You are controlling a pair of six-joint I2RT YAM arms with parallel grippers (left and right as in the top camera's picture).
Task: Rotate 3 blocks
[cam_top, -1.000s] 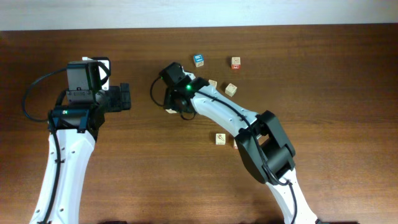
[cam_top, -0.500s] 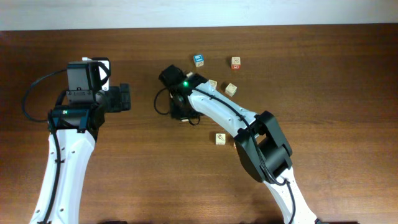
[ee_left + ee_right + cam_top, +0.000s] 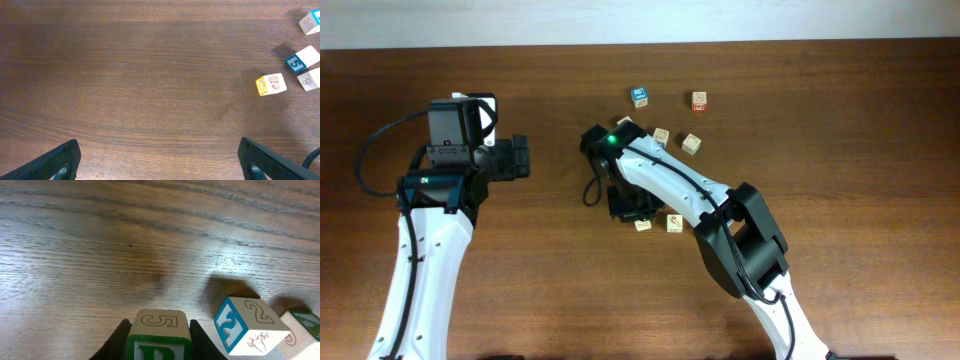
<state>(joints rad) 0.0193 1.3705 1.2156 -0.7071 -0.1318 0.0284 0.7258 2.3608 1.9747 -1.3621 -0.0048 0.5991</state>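
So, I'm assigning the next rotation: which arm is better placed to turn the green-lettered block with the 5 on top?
Right. The right gripper is closed on the green-lettered block, fingers against both sides. The left gripper hangs open over bare table, apart from even the nearest block.

Evenly and brightly lit from above in the overhead view, sharp throughout, with only faint shadows on the table (image 3: 840, 200). Dimmer toward the left edge in the left wrist view, with soft shadows beside the blocks (image 3: 270, 84). Pale glare across the grain in the right wrist view, and diffuse shadow behind the nearest block (image 3: 159, 330).
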